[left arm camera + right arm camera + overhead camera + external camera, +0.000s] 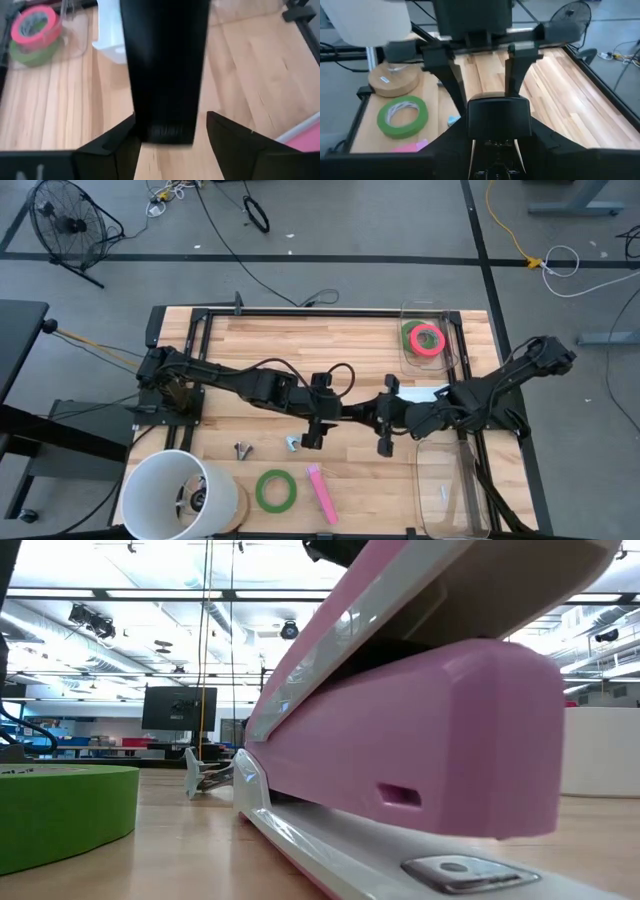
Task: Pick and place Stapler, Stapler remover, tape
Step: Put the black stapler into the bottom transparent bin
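High view: the two arms are meeting over the middle of the surface (300, 340), with a black bar (352, 414), likely a stapler, bridging them.
Left tool (318, 420): its fingers (240, 140) are standing spread on either side of the bar's end, not pinching it.
Right tool (385, 425): it is pinching the bar's other end.
Long axis: the bar is lying along the 9-to-3 line, the left tool at 9 o'clock of it and the right tool at 3 o'clock.
Coming move: the left tool is probably needing to back off toward 9 o'clock, along the axis.
Nearer arm: the empty clear bin (420, 480) is sitting at 4 o'clock of the right tool, just beside it.
Waiting: the pink stapler (321, 493) and green tape roll (261, 491) are lying at 6 o'clock.
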Controlling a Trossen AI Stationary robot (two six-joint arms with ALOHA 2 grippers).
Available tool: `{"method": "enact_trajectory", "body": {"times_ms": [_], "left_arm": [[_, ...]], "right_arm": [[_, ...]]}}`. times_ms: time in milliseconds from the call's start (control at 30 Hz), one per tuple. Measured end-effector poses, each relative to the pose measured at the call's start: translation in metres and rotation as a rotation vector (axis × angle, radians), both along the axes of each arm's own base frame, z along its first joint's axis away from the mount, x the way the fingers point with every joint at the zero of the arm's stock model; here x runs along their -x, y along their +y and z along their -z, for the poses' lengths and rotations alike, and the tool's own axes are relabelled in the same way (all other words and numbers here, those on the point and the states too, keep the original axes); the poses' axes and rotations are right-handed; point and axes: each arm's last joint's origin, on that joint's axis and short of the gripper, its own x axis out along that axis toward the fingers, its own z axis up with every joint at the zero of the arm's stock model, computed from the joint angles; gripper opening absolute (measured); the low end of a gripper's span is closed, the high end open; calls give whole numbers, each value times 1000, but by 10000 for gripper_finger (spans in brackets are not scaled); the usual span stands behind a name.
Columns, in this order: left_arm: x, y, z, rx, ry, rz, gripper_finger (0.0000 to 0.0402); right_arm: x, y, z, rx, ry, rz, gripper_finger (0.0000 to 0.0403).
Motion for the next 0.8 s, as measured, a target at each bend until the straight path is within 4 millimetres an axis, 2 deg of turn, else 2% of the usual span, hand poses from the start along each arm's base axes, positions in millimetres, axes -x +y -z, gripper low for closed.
{"method": "enact_trajectory", "body": {"times_ms": [133,300,467,633,800], "left_arm": [[5,0,1,2,43,-4,217],[14,-1,-7,17,47,-11,205],[23,-2,-20,34,12,-20,199],[26,-2,-22,35,14,-34,199],[26,-1,-22,32,14,-38,199]], "right_arm": [[17,-4,-6,-27,29,17,122],[44,-3,-4,-112,131,53,122],[67,14,3,-219,257,-12,122],[90,37,7,-327,370,-120,122],[114,54,11,-440,451,-101,122]]}}
